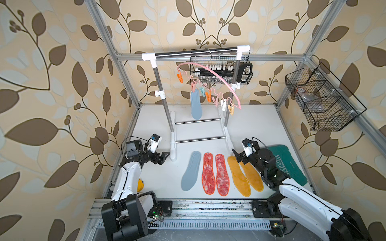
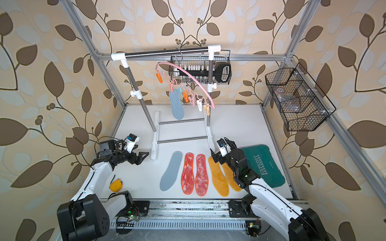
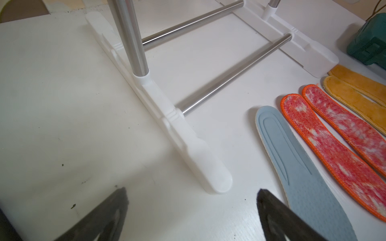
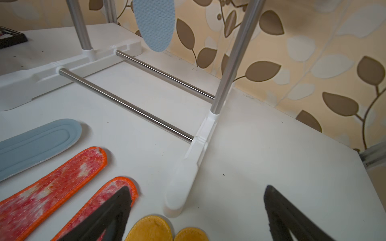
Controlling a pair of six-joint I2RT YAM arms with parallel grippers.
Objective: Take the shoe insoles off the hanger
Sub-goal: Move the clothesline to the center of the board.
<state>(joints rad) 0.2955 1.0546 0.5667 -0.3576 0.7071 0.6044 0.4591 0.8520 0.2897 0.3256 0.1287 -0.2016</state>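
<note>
Blue insole [image 1: 196,106] is hanging, clip [image 1: 193,87] pinching it to hanger [image 1: 221,77] | five insoles [image 1: 208,174] are lying on desk [image 1: 261,125] | left tool [image 3: 192,195], right tool [image 4: 197,188] are gaping, empty

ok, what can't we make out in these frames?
- Outer orange-yellow insole: top views, far end under the right arm.
- Clip holding the hanging grey-blue insole: too small in top views; cut off by the frame edge in right wrist view.
- Side wire basket contents: blurred behind mesh, top views.

Wall basket [image 1: 338,119] contents unclear; hanging insole [image 4: 155,25] cropped.
</note>
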